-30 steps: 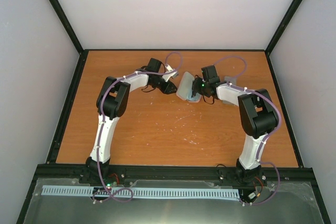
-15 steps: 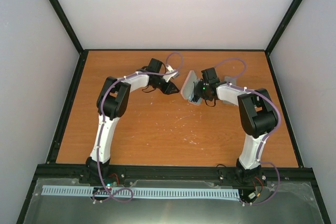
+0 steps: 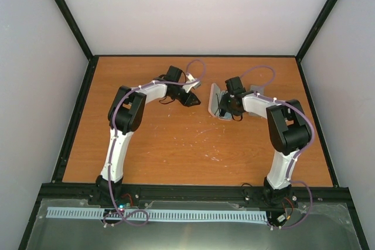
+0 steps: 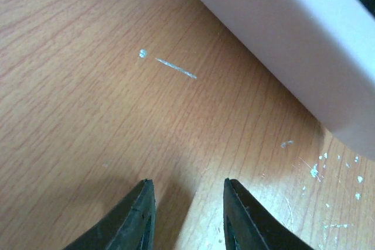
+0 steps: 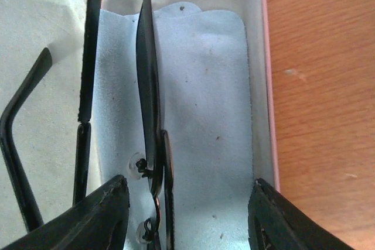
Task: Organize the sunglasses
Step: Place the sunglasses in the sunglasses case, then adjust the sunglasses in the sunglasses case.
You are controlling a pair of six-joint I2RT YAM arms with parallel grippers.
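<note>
One pair of sunglasses (image 5: pixel 149 86), the black one, lay inside the open case (image 5: pixel 266 57), on the pale blue cloth (image 5: pixel 205 86) spread in its tray. My right gripper (image 5: pixel 190 206) hung directly over it with its fingers spread wide, one on each side of the glasses and touching neither side, so it held nothing. My left gripper (image 4: pixel 187 203) sat low over the bare table (image 4: pixel 88 86) just beside the case, its fingers partly apart with nothing between them.

I judged the placing of this pair as good as done. Two things looked left to do. One temple arm (image 5: pixel 23 121) seemed to splay out over the lid (image 5: pixel 35 27) rather than lie folded, so it would want tucking in, and then the lid would need shutting. In the overhead view the case stood open toward the far middle of the table, between my two wrists. No second pair showed in any view, so I could not tell whether more remained.
</note>
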